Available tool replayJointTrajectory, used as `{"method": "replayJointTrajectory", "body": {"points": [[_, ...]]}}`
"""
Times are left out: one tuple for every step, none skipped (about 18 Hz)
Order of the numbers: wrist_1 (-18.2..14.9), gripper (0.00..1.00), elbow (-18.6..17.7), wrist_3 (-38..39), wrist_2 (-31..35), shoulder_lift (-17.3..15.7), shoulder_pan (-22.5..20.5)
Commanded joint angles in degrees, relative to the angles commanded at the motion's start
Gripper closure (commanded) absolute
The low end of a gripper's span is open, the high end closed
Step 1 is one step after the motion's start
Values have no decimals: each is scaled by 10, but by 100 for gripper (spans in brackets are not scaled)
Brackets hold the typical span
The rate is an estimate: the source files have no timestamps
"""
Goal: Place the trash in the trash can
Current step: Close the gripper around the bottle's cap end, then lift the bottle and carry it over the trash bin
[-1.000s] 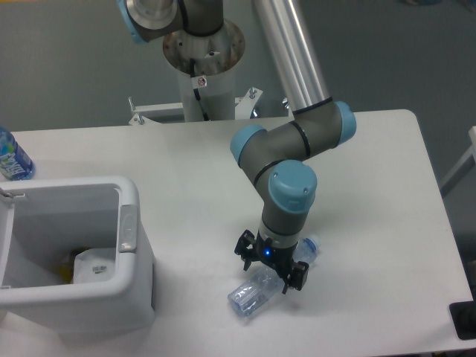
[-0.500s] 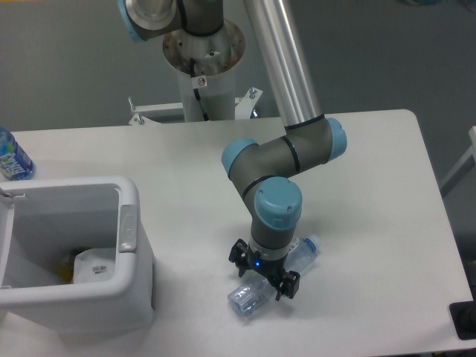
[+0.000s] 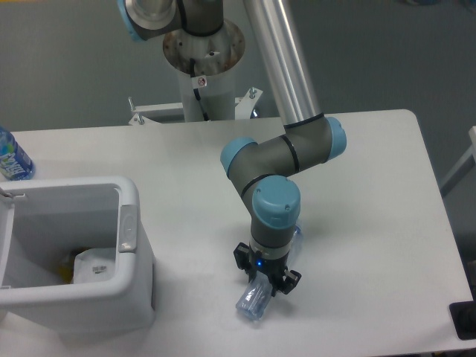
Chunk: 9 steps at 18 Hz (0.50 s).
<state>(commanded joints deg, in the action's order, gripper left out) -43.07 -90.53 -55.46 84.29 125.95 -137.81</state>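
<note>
White desk [image 3: 372,193] fills most of the view, grey floor beyond its far edge.

Arm [image 3: 286,152]: silver tube slants down from top centre to a grey elbow with pale blue caps, then a wrist pointing straight down over the near-centre of the desk.

Trash can [image 3: 130,290]: white, rounded corners, at the near left of the desk, open at the top. Grey oblong button on its right rim. Inside, on the bottom, a white wrinkly packet [image 3: 95,265] with grey print; something yellow shows just left of it, too hidden to identify.

Claw [image 3: 266,279]: black, blue light lit on its body, fingers closed against the sides of the clear plastic bottle [image 3: 255,303]. The bottle runs under the wrist at a slant; its base end sticks out below-left of the claw, and a bit of clear body shows up-right behind the wrist. Cap end visible past the wrist. Bottle well apart from the trash can, to its right.

Bottle with a bright blue label [image 3: 11,156]: far left edge of the desk, partly cut off by the frame.
</note>
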Motion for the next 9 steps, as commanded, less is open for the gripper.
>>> {"method": "replayJointTrajectory", "body": {"points": [[0,42,1,1,0,-1,0],[0,42,0,0,0,-2,0],[0,42,-2,0,0,-4,-1],[0,42,-1,0,0,-5,-1],[0,42,1,1,0,-8,-2],[0,42,4,3,0,-14,-3],[0,42,8,11,-3,-27,-6],[0,42,13,27,-6,-45,-14],[0,42,19,44,-11,-60,-24]]}}
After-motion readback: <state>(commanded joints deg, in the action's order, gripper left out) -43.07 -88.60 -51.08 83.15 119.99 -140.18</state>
